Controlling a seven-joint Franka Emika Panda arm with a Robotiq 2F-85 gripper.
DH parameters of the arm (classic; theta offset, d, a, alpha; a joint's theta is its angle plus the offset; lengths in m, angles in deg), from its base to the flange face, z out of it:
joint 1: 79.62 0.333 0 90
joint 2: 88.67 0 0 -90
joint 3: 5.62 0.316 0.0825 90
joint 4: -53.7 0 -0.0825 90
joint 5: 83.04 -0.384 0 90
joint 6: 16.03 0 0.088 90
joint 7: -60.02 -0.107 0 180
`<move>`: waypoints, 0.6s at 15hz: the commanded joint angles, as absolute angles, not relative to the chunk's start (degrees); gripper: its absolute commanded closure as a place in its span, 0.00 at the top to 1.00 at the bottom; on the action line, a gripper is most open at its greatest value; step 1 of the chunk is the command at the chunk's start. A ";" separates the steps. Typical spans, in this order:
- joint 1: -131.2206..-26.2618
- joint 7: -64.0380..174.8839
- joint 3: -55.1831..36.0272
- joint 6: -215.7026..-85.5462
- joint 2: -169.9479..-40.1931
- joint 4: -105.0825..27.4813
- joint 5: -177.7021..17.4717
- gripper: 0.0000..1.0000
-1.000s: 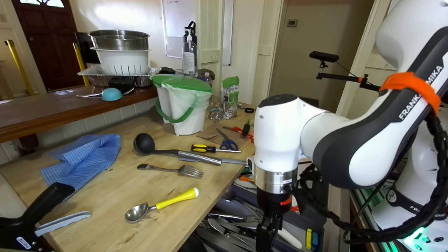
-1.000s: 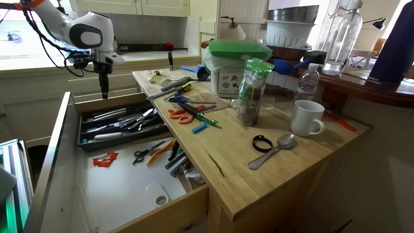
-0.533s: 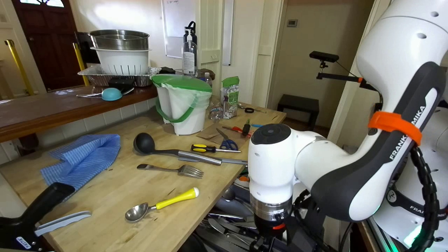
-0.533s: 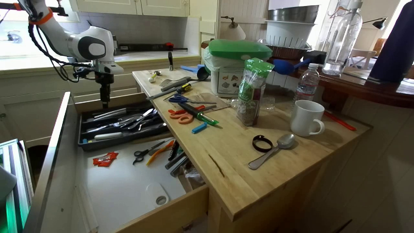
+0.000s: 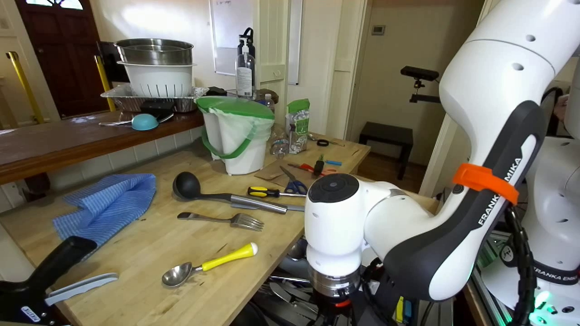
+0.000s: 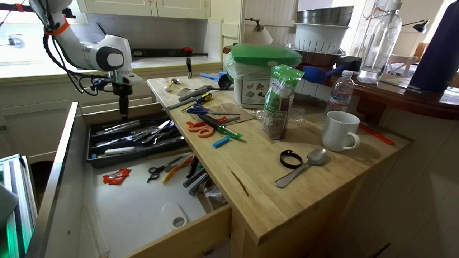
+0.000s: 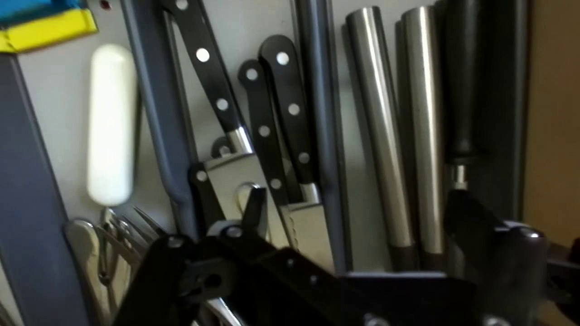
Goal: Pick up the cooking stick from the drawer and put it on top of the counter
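The drawer (image 6: 190,233) stands open beside the wooden counter (image 5: 140,244). In an exterior view a dark oval utensil head (image 5: 297,250) shows in the drawer, perhaps the cooking stick's. In the wrist view two metal tube handles (image 7: 383,136) (image 7: 424,136) with dark lower ends lie side by side in the tray, with a black handle (image 7: 464,77) to their right. I cannot tell which belongs to the cooking stick. My gripper (image 7: 358,197) is open above them, its fingers on either side of the metal handles, holding nothing. It points down over the tray in an exterior view (image 6: 124,116).
A grey divided tray (image 6: 122,157) holds knives, cutlery and a white handle. On the counter lie a black ladle (image 5: 186,185), fork (image 5: 244,222), yellow-handled spoon (image 5: 231,259), screwdriver (image 5: 263,192), scissors (image 5: 295,185) and a white bin (image 5: 244,149). The counter edge overhangs the drawer.
The arm has come down toward the tray, moving left in one exterior view and right in another. The utensils have not visibly moved.
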State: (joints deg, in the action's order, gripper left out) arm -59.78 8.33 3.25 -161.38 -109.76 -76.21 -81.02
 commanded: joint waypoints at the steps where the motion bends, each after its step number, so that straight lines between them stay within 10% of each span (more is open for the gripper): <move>1: -59.07 14.02 2.79 -171.50 -109.51 -78.55 -79.06 1.00; 9: -55.83 15.70 1.03 -171.55 -111.05 -77.23 -79.79 1.00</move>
